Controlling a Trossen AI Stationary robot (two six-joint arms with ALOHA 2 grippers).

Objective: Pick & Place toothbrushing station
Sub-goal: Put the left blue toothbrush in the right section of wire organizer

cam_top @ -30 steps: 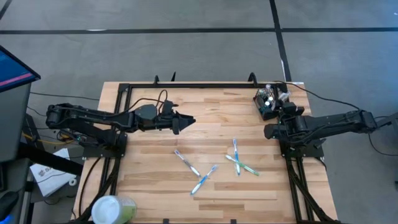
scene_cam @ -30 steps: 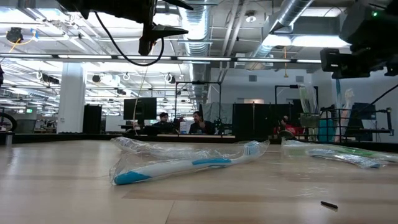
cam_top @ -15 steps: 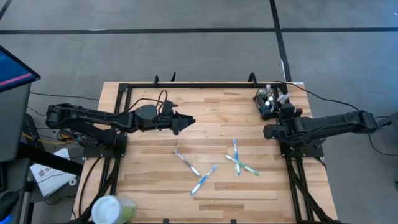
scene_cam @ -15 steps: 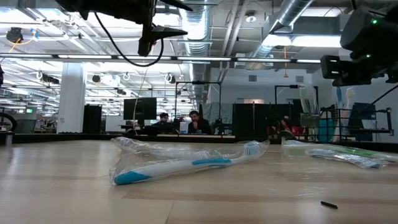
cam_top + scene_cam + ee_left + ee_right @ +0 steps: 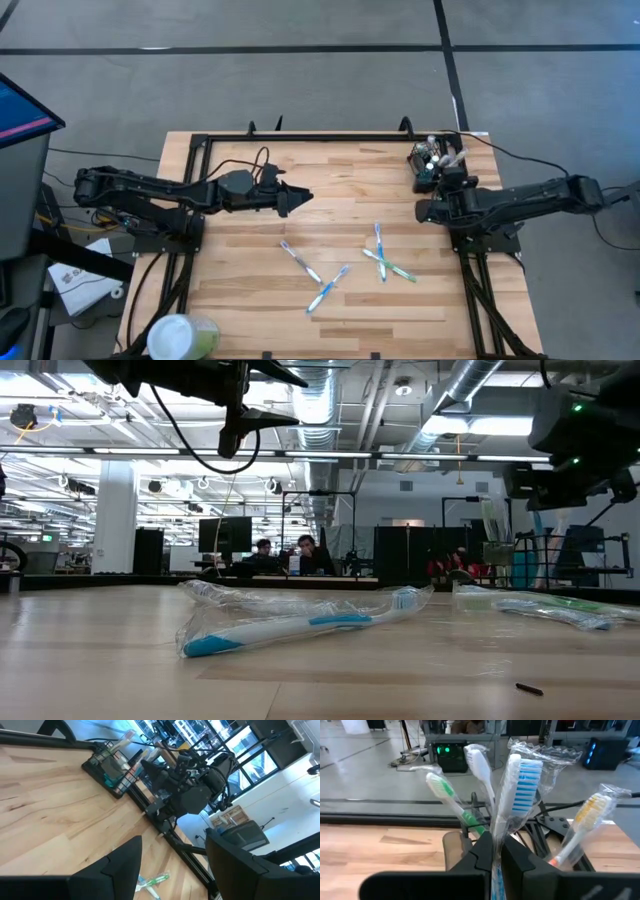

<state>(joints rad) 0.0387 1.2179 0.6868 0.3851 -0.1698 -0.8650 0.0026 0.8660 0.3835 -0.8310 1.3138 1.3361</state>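
The toothbrushing station is a small black wire holder at the table's far right corner, with several wrapped toothbrushes upright in it; it also shows in the left wrist view. My right gripper is right in front of it, shut on a wrapped toothbrush with blue-and-white bristles. In the high view the right gripper sits just near of the station. My left gripper hovers open over the middle of the table, holding nothing. My right gripper pinches the wrapped toothbrush by its handle, below the head, between its two fingers. The fingers come about level from the table's near side and lie across the handle. The brush stands upright with its head above the fingers. The fingers hide its lower end.
Several wrapped toothbrushes lie loose on the wood near the middle and right, one close to the low camera. A pale-green cup with a white lid stands at the near left corner. A black rail runs along the far edge.
My right gripper has shifted a little toward the table's left beside the station, staying shut on the toothbrush.
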